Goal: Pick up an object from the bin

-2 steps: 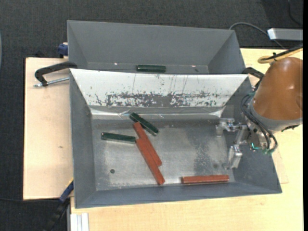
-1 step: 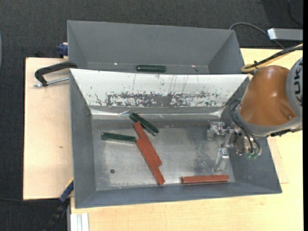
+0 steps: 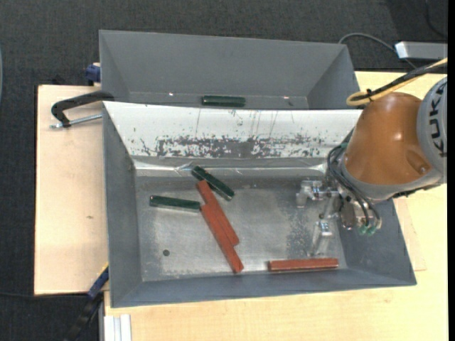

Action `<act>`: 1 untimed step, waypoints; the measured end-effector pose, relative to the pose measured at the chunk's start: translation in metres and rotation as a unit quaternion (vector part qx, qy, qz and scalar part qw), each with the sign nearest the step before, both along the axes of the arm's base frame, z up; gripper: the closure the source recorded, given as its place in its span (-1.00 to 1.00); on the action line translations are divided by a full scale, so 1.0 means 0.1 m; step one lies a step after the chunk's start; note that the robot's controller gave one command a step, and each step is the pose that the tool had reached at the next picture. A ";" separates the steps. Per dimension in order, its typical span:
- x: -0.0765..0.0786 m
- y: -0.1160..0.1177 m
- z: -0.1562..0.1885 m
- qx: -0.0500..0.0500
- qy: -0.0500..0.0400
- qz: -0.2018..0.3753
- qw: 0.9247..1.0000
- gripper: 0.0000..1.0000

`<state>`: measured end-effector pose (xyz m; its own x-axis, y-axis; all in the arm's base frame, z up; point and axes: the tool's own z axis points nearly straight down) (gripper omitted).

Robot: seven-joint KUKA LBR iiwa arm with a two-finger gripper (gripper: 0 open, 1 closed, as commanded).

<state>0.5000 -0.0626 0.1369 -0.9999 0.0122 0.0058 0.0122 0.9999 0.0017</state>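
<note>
jaws low at right of bin (image 3: 118, 190), just beyond short red bar (image 3: 302, 264) | open or closed: cannot tell | long red bar (image 3: 219, 226) mid-floor

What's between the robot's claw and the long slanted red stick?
Nothing: in the camera view, only bare bin floor lies between the gripper and the slanted red stick.

orange wrist cover (image 3: 387, 146) | yellow cable (image 3: 398, 84) | metal end effector (image 3: 321, 215)
</note>
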 end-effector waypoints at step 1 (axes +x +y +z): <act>0.03 0.09 0.10 -0.001 -0.009 0.020 1.000 -1.00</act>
